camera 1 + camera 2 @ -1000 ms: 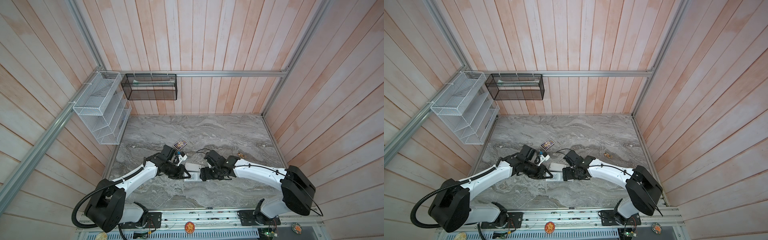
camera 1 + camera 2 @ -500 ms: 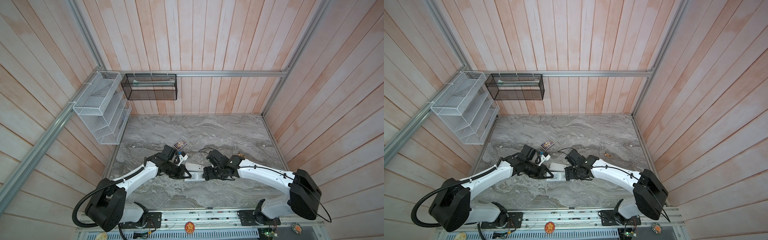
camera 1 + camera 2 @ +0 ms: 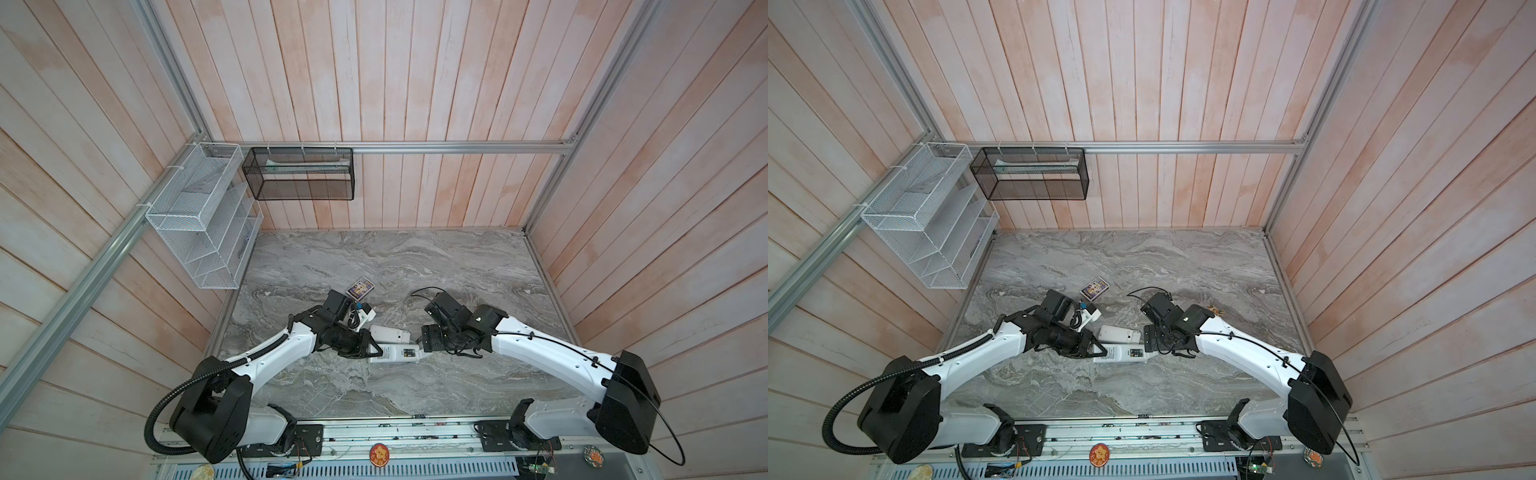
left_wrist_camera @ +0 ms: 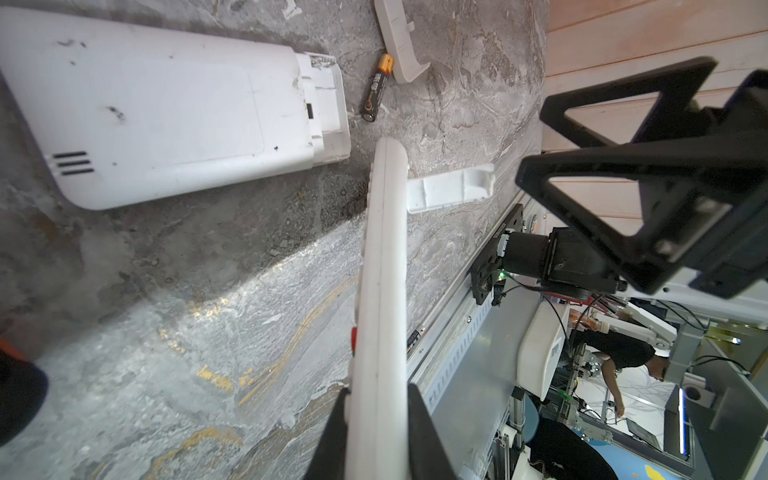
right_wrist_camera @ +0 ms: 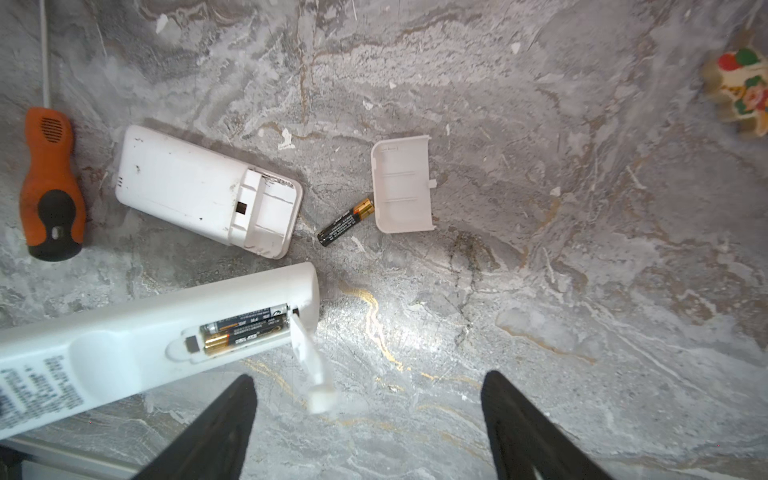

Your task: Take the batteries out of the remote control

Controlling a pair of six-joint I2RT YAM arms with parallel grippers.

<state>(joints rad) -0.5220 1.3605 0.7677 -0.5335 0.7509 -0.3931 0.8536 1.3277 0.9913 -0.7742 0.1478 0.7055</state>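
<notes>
Over the grey marble table top, low in a top view, the left claw squeezes the long white plastic remote steady, open back up, so the wide-open right claw beside it can reach the two small dark batteries inside.

Orange-handled screwdriver, card pack, black mesh basket
</notes>
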